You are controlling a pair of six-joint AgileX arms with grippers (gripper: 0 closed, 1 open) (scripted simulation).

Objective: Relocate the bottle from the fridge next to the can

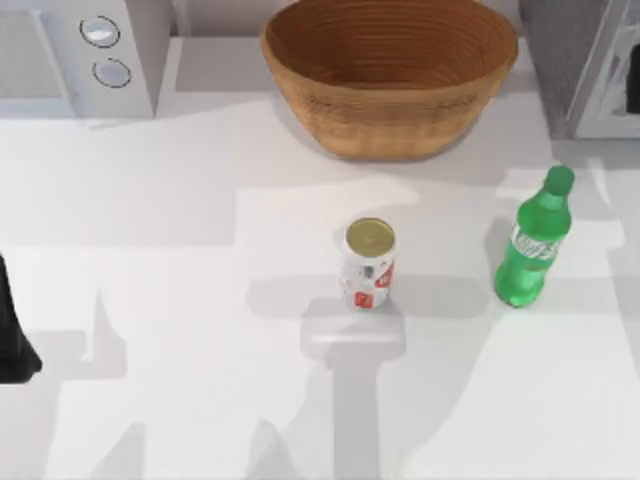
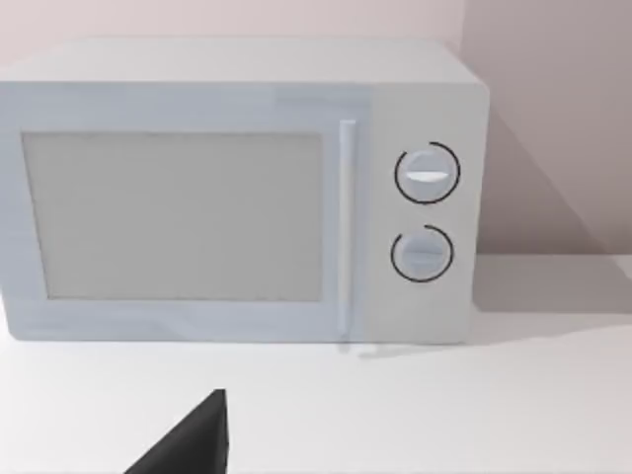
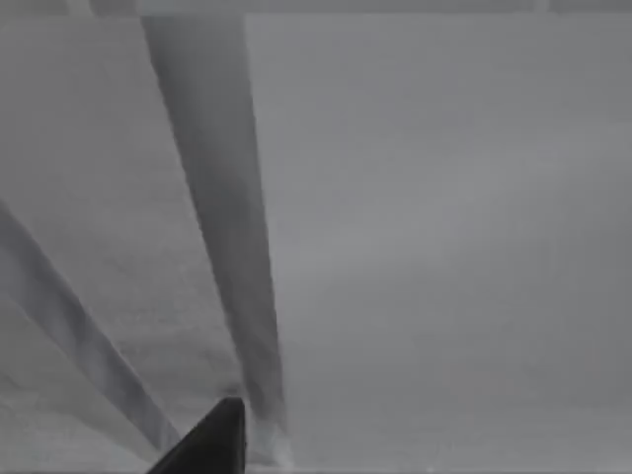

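While the green translucent plastic soda bottle (image 1: 534, 245) stands upright on the white tabletop (image 1: 180, 300), well right of the small white-and-red can (image 1: 368, 265), it looks light, smooth, slippery; grip its mid-body. Either claw's state: cannot tell.

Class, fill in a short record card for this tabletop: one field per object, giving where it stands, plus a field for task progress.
bottle: green translucent plastic soda bottle, upright on the white table, right side
can: small white drink can with red markings, upright, centre, apart from the bottle
basket: brown woven bowl basket, behind the can
microwave: light-grey box with two knobs, back left
fridge: grey metallic box, back right
progress: bottle out of the fridge, standing to the can's right
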